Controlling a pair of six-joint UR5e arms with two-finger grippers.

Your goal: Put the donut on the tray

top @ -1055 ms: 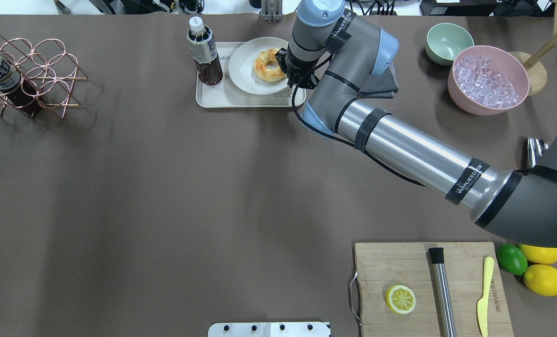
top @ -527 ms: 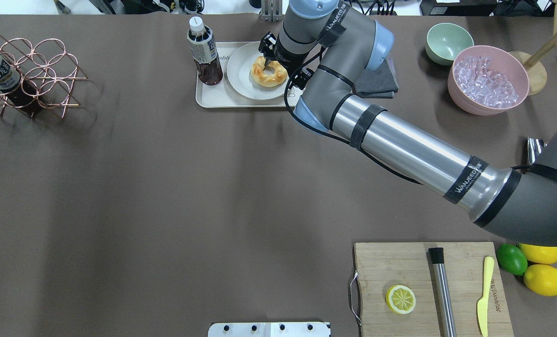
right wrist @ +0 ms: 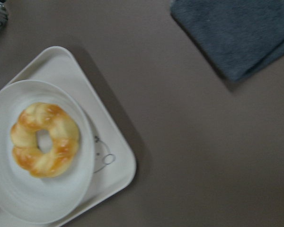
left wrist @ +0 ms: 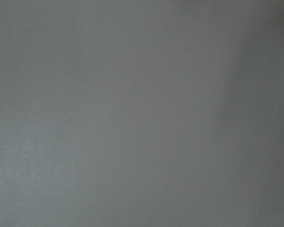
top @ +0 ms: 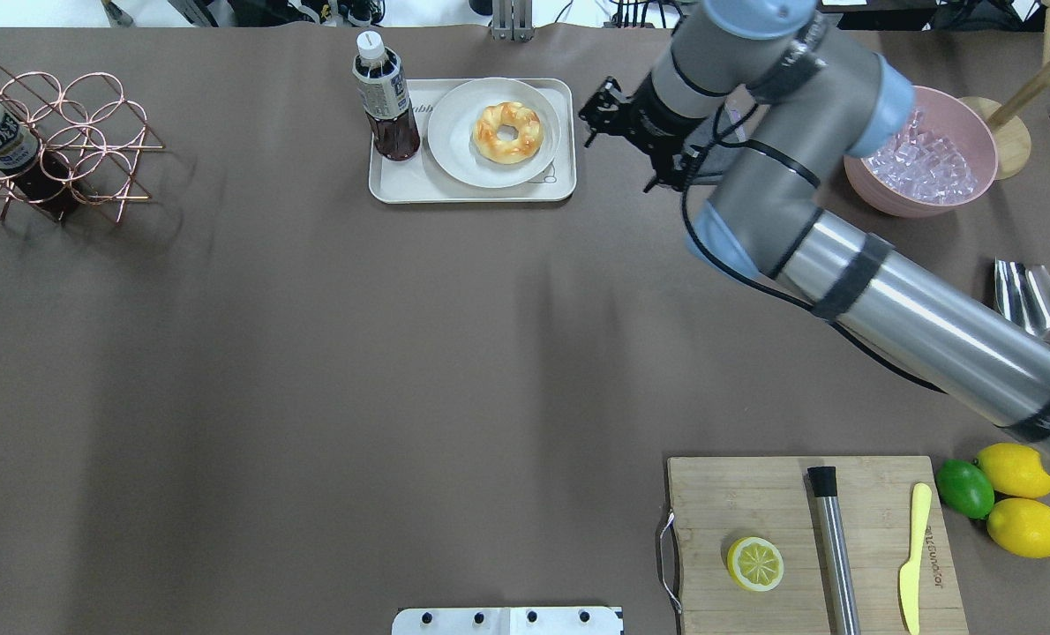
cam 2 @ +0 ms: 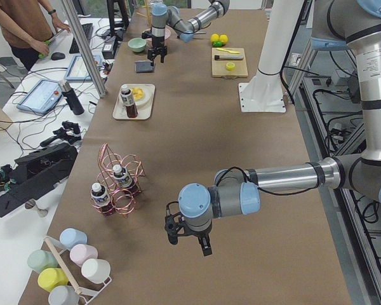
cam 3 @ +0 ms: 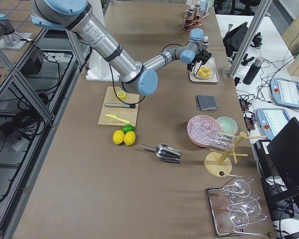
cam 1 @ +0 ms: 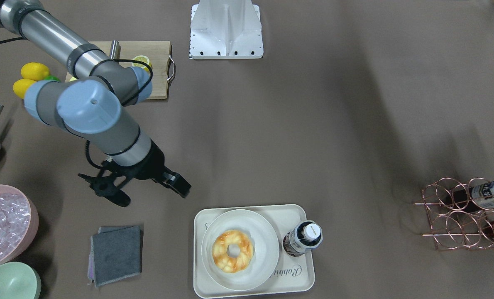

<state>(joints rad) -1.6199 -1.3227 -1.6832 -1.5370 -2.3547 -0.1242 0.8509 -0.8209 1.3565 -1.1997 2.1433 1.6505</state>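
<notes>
Golden-orange and glazed, the donut (top: pixel 507 132) is seen lying on the round cream plate (top: pixel 454 157), which is set on the tray (top: pixel 401 187) beside a bottle (top: pixel 386 106). The right gripper (cam 1: pixel 153 196) is held over the bare table, just off the tray's edge on the robot's right side, not touching the donut. Its fingers are spread and nothing is held between them. The left gripper (cam 2: pixel 188 243) is also over the bare table, open and empty.

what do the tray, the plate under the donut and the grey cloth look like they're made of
Tray: cream, matte, printed drawing, probably plastic or melamine.
Plate: white, soft sheen, smooth rim, ceramic or melamine.
Cloth: dark grey, folded, fuzzy surface, likely fabric.
</notes>
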